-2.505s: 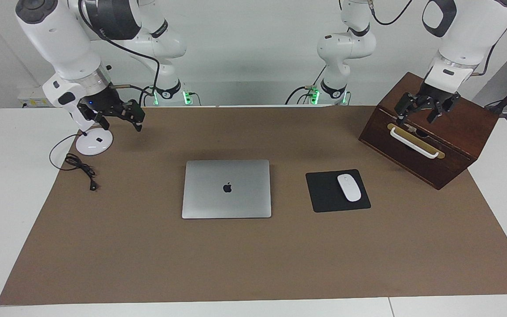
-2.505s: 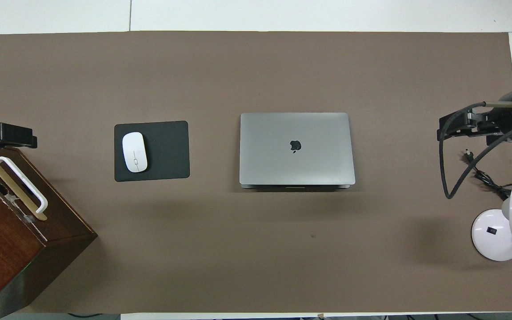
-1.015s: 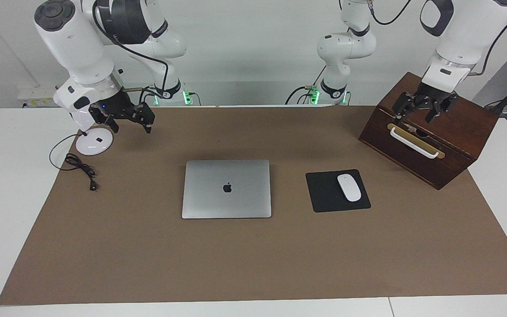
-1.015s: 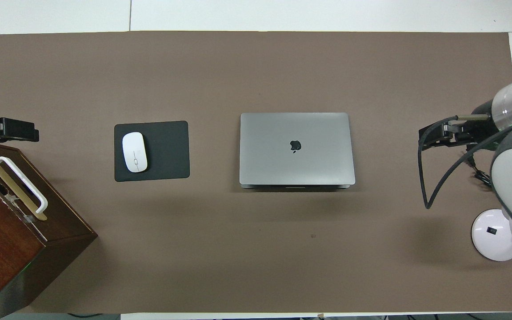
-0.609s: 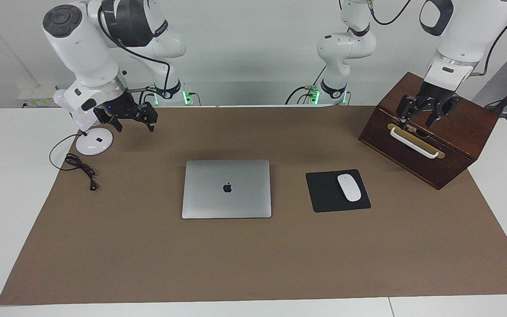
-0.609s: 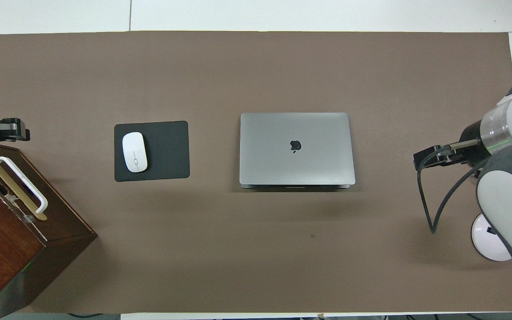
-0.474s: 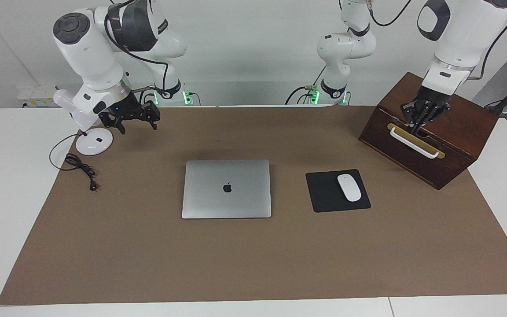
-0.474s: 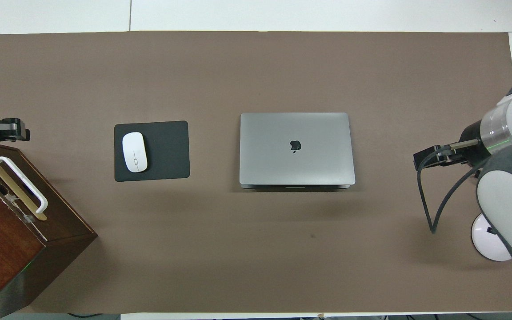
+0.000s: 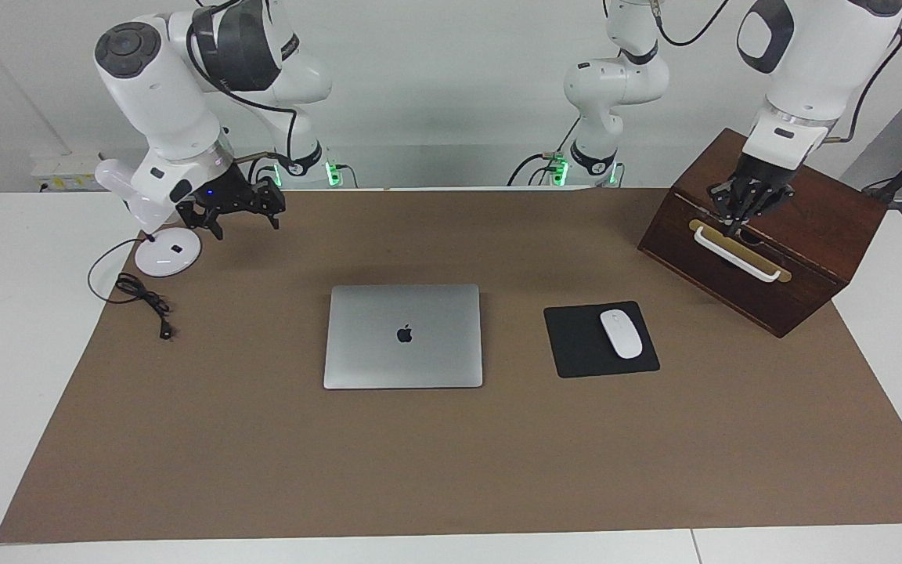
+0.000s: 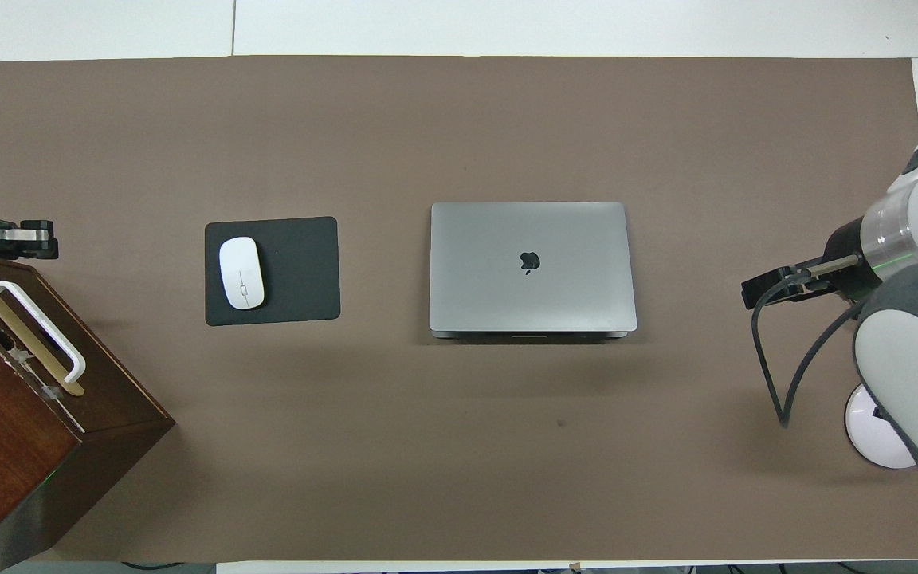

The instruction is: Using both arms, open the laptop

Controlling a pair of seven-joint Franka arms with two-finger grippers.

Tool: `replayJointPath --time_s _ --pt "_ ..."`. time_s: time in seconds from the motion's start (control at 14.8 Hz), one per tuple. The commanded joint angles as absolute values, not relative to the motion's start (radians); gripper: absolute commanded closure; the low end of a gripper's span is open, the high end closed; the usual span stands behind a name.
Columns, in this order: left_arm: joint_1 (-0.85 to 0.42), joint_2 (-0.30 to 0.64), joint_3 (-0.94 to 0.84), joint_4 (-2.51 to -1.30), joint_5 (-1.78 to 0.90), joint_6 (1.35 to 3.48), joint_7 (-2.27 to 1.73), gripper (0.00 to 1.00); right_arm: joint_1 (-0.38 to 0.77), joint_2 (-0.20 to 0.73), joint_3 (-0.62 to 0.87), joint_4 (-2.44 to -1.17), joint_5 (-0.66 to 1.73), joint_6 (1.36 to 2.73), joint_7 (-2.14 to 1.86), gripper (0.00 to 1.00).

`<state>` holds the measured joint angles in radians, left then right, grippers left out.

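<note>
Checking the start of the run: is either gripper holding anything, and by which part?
Nothing held. Left gripper, shut, hangs over the wooden box; right gripper hangs open; closed laptop untouched.

The closed laptop (image 9: 403, 335) lies mid-mat on the table mat (image 9: 451, 470). Beside it, toward the left arm's end, a mouse (image 9: 621, 334) rests on a mouse pad (image 9: 576, 345) (off-centre, on the half away from the laptop). Nearer the robots at that end stands a wooden box (image 9: 827, 227). A lamp base (image 9: 167, 252) and cable (image 9: 142, 296) sit at the right arm's end.
</note>
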<state>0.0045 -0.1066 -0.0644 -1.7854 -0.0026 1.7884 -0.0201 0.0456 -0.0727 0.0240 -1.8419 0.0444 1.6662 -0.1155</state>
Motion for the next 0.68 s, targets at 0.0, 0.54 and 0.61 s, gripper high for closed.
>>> replayJointPath --time_s 0.0,0.54,0.61 --pt "-0.05 -0.158 -0.06 -1.865 -0.014 1.841 -0.02 1.0 0.041 -0.103 0.028 -1.878 0.051 1.677 -0.149 0.0" --pt "-0.193 -0.256 -0.06 -2.144 -0.034 2.18 -0.029 1.0 0.138 -0.113 0.029 -1.881 0.067 1.686 -0.166 0.0" --pt "-0.213 -0.259 -0.06 -2.167 -0.034 2.201 -0.029 1.0 0.149 -0.117 0.029 -1.884 0.066 1.684 -0.166 0.0"
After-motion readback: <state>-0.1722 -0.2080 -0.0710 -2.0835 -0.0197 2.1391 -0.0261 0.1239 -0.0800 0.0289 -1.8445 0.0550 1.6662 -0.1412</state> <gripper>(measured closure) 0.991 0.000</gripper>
